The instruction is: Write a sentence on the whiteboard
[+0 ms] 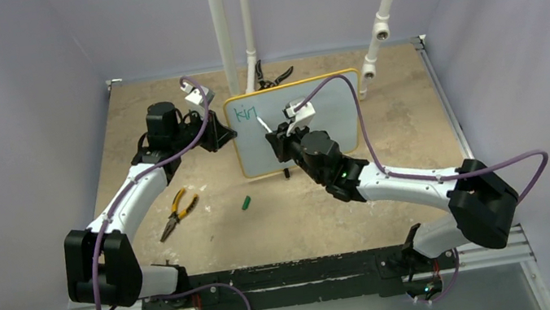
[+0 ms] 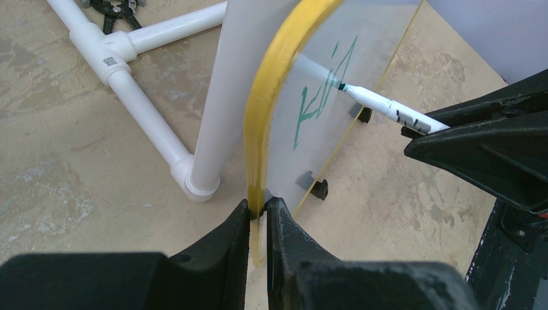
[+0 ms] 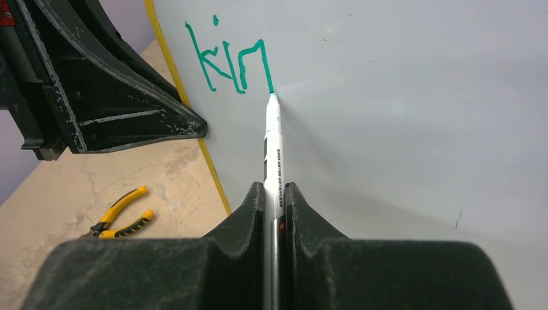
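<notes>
Nearest the arm bases, yellow-handled pliers (image 1: 177, 212) and a small green cap (image 1: 246, 204) lie apart on the tan table (image 1: 416, 130). Beyond them the right gripper (image 3: 274, 194) is clamped on a white marker pen (image 3: 273, 139). The pen's teal tip touches the upright whiteboard (image 1: 332, 118) just after the sentence (image 3: 232, 61), which reads "kin" in the board's upper corner. The left gripper (image 2: 258, 210) is pinched on the yellow frame edge beside that lettering, with white PVC pipes (image 2: 142, 110) just behind the board.

table (image 1: 407, 127): mottled tan | whiteboard (image 1: 332, 118) upright, far-centre | yellow pliers (image 1: 176, 212), green cap (image 1: 246, 204) front-left | black pliers (image 1: 274, 79) far edge
</notes>
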